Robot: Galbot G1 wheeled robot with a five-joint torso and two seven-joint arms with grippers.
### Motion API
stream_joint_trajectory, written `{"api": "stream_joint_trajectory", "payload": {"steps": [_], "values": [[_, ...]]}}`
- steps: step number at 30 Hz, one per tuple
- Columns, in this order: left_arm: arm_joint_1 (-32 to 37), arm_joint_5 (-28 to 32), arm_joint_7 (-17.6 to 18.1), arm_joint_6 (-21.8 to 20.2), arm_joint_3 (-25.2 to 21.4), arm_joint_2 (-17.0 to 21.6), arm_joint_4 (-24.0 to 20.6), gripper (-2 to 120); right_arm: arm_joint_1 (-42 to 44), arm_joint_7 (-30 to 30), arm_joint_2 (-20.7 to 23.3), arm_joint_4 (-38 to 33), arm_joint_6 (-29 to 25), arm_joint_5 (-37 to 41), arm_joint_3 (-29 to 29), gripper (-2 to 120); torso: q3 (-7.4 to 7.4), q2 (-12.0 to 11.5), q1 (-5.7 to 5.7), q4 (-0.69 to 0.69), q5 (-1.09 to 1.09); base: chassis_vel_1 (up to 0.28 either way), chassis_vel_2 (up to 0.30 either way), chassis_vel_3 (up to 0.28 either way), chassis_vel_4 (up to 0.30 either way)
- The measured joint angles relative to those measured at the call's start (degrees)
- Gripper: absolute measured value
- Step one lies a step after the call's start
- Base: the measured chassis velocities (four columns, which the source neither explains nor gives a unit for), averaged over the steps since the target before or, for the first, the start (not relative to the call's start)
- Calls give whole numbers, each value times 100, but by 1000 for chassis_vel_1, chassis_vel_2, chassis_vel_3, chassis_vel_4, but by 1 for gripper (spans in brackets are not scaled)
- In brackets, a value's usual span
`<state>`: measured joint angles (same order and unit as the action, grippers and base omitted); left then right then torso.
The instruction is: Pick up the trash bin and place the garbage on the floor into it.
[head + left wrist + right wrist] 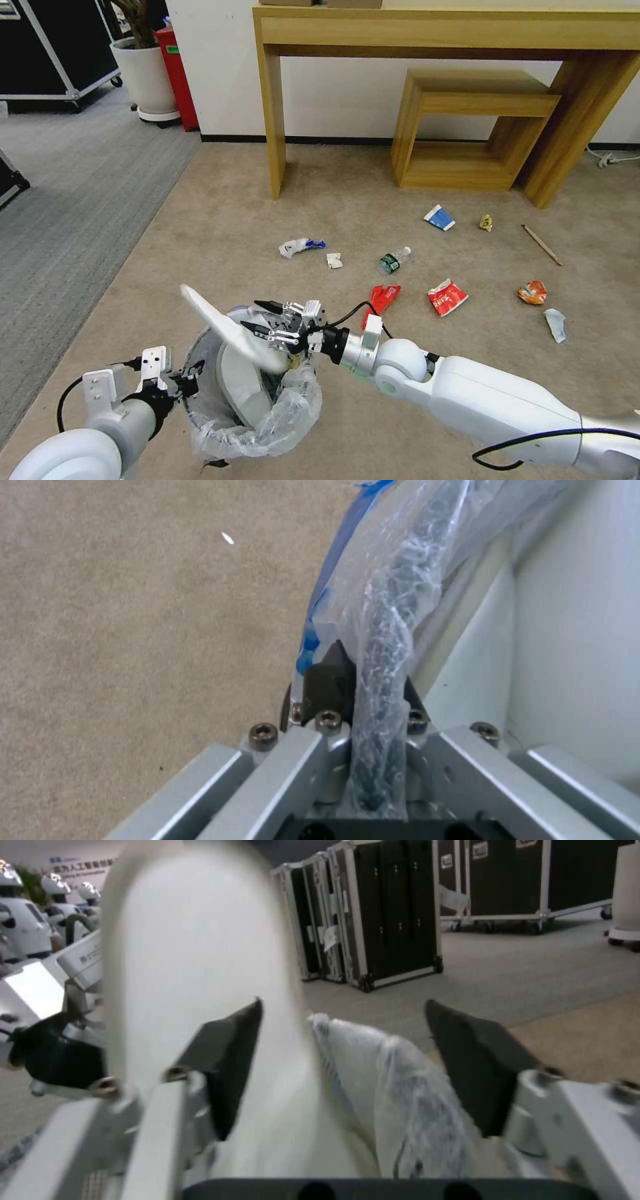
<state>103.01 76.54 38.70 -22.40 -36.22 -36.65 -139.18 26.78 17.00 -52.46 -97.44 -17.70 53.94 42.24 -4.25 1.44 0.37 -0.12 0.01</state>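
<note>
My left gripper [183, 385] pinching bag-lined rim of trash bin [253, 427]; rim strip runs straight between pressed jaws [380, 680]. My right gripper [267, 319] over bin mouth, jaws spread. White slipper [230, 330] lies against one finger [223, 1060], not clamped, tilted across bin opening; second slipper [243, 390] already inside. Beyond right jaws on beige floor [220, 220]: green-label bottle [393, 260], red wrappers [447, 297], blue-white carton [439, 217], stick [541, 245].

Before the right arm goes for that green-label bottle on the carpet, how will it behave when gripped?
The bottle lies on its side on the floor, so a nudge will likely roll it. It looks clear and empty, so probably light and crushable. Smooth plastic may slip.
</note>
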Motion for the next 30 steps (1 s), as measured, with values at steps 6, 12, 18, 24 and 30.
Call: {"api": "stream_joint_trajectory", "payload": {"steps": [6,12,18,24,30], "values": [[-21,-3,4,0,34,-12,25,0,-72,-87,-32,24,-39,24,-39,92,0,0,0,0,-1,0,0,0,0],[-24,2,-5,-1,1,8,29,0,-77,-232,-14,1,-35,55,-612,100,0,0,0,1,0,0,0,0,0],[-80,-65,-90,-42,-49,33,25,0,112,-560,283,152,96,2,-1839,100,0,0,0,1,1,0,0,0,0],[-106,-150,-157,-90,-29,0,1,0,1126,-1030,917,-244,429,-491,-3363,100,1,0,0,-1,0,0,0,0,0],[-255,-430,-374,-109,-25,-136,38,0,2791,-1967,1107,-499,774,-1574,-5061,100,0,0,0,-2,4,0,0,0,0]]}}
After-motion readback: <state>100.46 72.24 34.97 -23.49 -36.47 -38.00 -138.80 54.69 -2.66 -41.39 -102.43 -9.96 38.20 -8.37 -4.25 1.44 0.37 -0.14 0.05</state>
